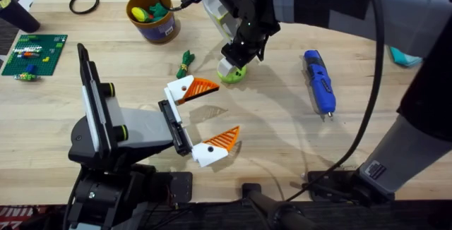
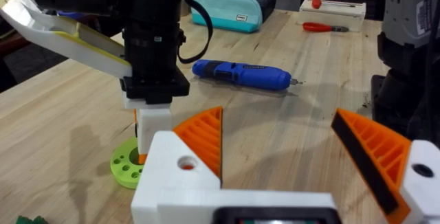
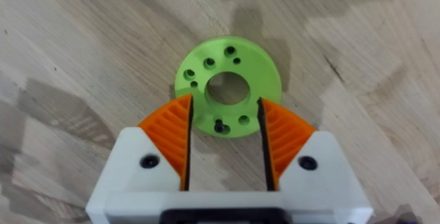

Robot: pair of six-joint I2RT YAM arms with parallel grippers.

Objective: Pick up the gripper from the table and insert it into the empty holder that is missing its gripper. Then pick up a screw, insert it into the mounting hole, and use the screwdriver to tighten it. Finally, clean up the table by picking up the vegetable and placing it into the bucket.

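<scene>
While the left tool (image 1: 207, 119) waits wide open and empty nearest the bases, the right tool (image 3: 225, 141) stands beyond it over the lime-green ring (image 3: 227, 86), fingers partly open astride the ring's near edge without clamping it. Past the ring lie the vegetable (image 1: 186, 62), then the bucket (image 1: 152, 16), the screwdriver (image 1: 318, 81) off to its right. Closing here risks grabbing the ring instead of the screw standing in it, or skidding it along the counter (image 1: 282, 138).

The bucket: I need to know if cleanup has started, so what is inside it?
The bucket holds small toy pieces in green, red and yellow against its yellow inside. Its bottom is covered by them. The vegetable lies on the table, outside it.
</scene>
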